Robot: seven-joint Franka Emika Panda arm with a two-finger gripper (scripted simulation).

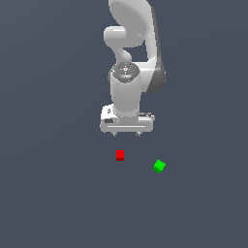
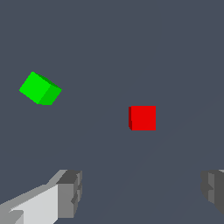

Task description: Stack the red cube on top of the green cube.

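Note:
The red cube (image 1: 120,155) rests on the dark grey floor, just in front of the arm's hand in the exterior view. The green cube (image 1: 159,166) lies to the exterior view's right of it, turned at an angle, a short gap apart. My gripper (image 1: 126,134) hangs above and behind the red cube, touching neither cube. In the wrist view the red cube (image 2: 142,118) and green cube (image 2: 40,89) both show beyond the gripper (image 2: 142,192). Its two grey fingertips (image 2: 70,192) stand wide apart, open, with nothing between them.
The flat dark grey floor (image 1: 58,193) spreads around both cubes. The white arm (image 1: 128,72) rises behind them in the exterior view.

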